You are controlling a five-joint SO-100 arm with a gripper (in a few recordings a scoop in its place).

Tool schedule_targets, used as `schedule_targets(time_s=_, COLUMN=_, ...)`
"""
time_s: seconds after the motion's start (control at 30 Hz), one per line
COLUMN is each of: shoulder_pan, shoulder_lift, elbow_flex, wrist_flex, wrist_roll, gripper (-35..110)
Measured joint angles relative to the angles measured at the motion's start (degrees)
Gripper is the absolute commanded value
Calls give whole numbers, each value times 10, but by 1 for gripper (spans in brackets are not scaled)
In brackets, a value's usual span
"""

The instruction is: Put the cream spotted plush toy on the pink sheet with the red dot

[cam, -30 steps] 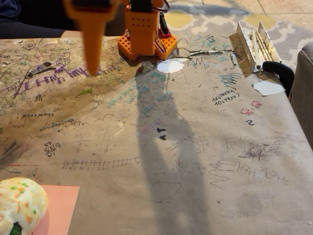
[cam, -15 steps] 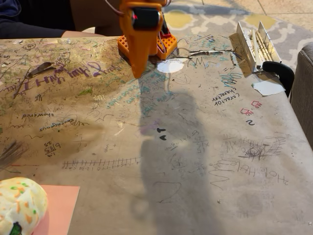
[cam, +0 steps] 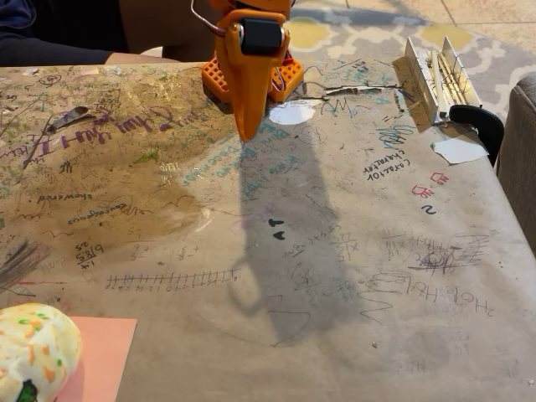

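A scribble-covered brown table (cam: 352, 335) fills the fixed view, its surface crowded with pen marks, doodles and handwritten words, and crossed by a long dark shadow that runs from the far centre toward the near edge. At the far centre stands the orange arm (cam: 249, 50), its base planted on the table and its upper part tipped forward, so that the jaws (cam: 247, 134) point straight down and hang above the surface, near the base. The tip reads as 1 tapered orange point; whether the jaws are parted or closed cannot be told from this angle, and nothing is seen between them. A grey couch arm (cam: 521, 159) rises past the right edge of the table. At the far left a person's dark sleeve (cam: 50, 38) rests along the table's far edge. At the far right lies an open narrow tray of thin sticks with a black knob (cam: 479, 124) beside it. In the near left corner the pink sheet with the red dot (cam: 105, 356) lies flat, partly cut off by the picture's lower edge. The cream spotted plush toy (cam: 35, 352) sits on the sheet's left part, well apart from the jaws. A white paper scrap (cam: 459, 151) lies near the black knob, and a smaller white oval scrap (cam: 291, 113) lies just right of the jaws.
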Motion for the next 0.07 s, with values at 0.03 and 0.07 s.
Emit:
schedule_targets(time_s=0.03, shoulder_pan=0, shoulder_lift=2, elbow_flex=0, wrist_flex=0, wrist_roll=0, gripper=0)
schedule_targets(time_s=0.07, shoulder_pan=0, shoulder_lift=2, elbow_flex=0, wrist_flex=0, wrist_roll=0, gripper=0)
